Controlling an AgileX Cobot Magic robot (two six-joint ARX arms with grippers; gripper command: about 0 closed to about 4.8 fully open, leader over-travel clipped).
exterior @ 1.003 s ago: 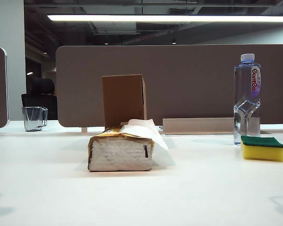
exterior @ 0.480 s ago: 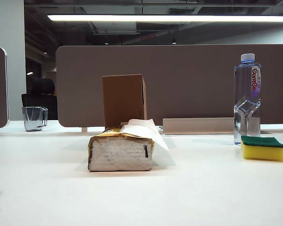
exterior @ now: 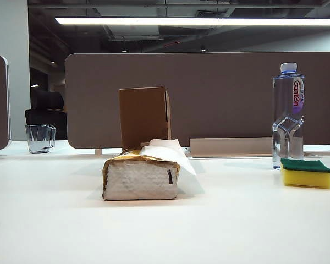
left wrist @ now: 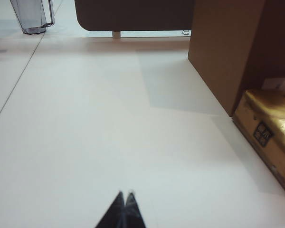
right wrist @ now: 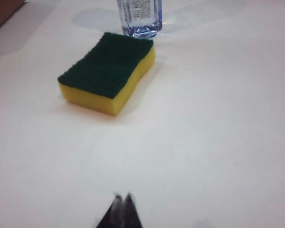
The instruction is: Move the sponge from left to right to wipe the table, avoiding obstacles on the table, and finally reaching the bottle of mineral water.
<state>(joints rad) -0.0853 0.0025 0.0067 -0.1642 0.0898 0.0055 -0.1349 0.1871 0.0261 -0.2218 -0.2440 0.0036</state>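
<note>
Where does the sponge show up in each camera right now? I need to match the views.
Exterior view: the sponge lies flat on the table at the far right, just in front of the bottle.
Left wrist view: not in it; only the box, tissue pack and cup show.
Right wrist view: the sponge lies ahead of the shut right gripper, close to the bottle's base.
Shared landmark: the bottle, in the exterior and right wrist views.
</note>
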